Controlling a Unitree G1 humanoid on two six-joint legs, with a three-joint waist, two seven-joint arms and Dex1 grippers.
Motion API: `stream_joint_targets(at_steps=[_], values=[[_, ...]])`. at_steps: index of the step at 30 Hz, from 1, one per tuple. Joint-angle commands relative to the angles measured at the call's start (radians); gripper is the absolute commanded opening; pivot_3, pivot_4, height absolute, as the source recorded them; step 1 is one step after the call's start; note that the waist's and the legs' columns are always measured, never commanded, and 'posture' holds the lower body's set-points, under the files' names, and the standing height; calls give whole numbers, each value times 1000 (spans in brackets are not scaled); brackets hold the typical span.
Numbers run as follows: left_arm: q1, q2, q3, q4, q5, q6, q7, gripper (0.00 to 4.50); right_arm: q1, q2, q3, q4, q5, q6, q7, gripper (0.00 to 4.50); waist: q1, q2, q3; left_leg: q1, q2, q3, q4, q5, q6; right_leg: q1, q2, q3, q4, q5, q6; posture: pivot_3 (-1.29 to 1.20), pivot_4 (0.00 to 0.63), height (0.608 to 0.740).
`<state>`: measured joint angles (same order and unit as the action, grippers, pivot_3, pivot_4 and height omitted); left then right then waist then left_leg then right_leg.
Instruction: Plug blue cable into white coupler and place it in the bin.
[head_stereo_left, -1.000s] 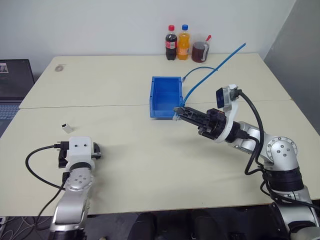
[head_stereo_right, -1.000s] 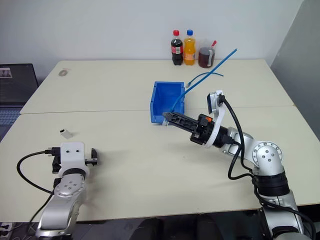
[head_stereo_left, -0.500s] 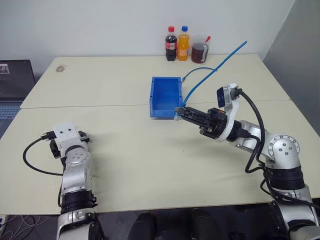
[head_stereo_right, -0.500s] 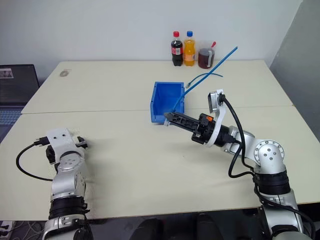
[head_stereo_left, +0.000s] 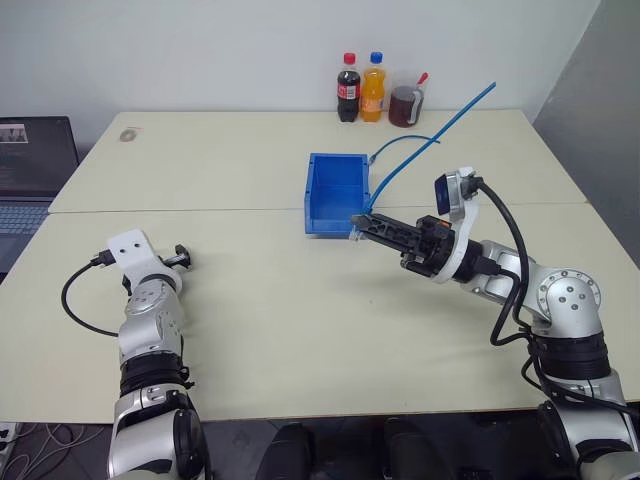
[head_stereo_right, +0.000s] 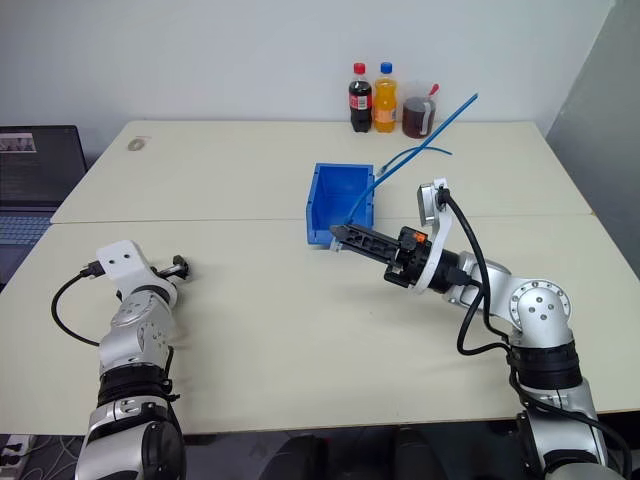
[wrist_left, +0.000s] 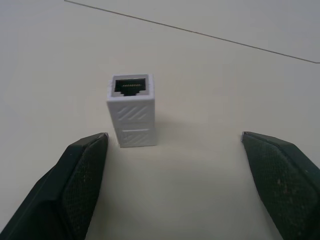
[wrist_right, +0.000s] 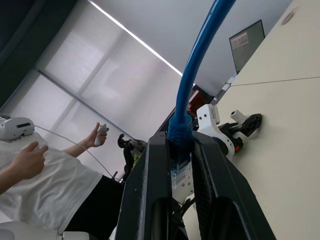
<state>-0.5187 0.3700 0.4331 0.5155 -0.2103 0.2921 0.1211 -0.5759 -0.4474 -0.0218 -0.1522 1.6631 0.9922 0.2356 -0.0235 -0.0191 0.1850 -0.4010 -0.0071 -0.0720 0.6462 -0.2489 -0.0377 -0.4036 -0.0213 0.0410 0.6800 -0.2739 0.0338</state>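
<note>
Beige table (head_stereo_left: 300, 320), bin (head_stereo_left: 337, 195) mid-back: right hand (head_stereo_left: 360, 221) clenched on blue cable (wrist_right: 197, 75) near its plug, left hand (wrist_left: 175, 150) spread w/ white coupler (wrist_left: 131, 110) between fingers, probably off-centre, so centre before closing.

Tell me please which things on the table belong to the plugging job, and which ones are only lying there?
Belong to the job:
- blue cable, its plug clamped in the right gripper
- white coupler, lying on the table between the open left gripper's fingers
- bin

Only lying about:
- cola bottle
- orange bottle
- pitcher
- laptop
</note>
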Motion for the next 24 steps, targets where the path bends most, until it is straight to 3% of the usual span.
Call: stream_joint_targets(at_steps=[1, 14, 21, 24], values=[[0, 16, -5, 8, 34, -9, 47, 3510, -12, 0, -37, -42, 8, -3, -5, 269, -3, 0, 0, 0, 0, 0, 0, 0, 0, 0, 0, 0, 0, 0, 0, 0, 150, 740], [-16, 75, 14, 46, 29, -5, 74, 813, -6, 10, -44, -44, 8, -3, -16, 269, -11, 0, 0, 0, 1, 0, -1, 0, 0, -1, 0, 0, 0, 0, 0, 0, 150, 740], [12, 87, -29, -10, 34, 12, -14, 770, 6, 14, -48, -49, -2, -6, -19, 269, -8, 0, 0, 0, 0, 0, 0, 0, 0, -1, 0, 0, 0, 0, 0, 0, 150, 740], [34, 177, -203, -94, 48, 31, -348, 770, -2, -11, -60, -58, -19, -3, -14, 269, -9, 0, 0, 0, 1, 0, -1, 0, 0, -1, 0, 0, 0, 0, 0, 0, 150, 740]])
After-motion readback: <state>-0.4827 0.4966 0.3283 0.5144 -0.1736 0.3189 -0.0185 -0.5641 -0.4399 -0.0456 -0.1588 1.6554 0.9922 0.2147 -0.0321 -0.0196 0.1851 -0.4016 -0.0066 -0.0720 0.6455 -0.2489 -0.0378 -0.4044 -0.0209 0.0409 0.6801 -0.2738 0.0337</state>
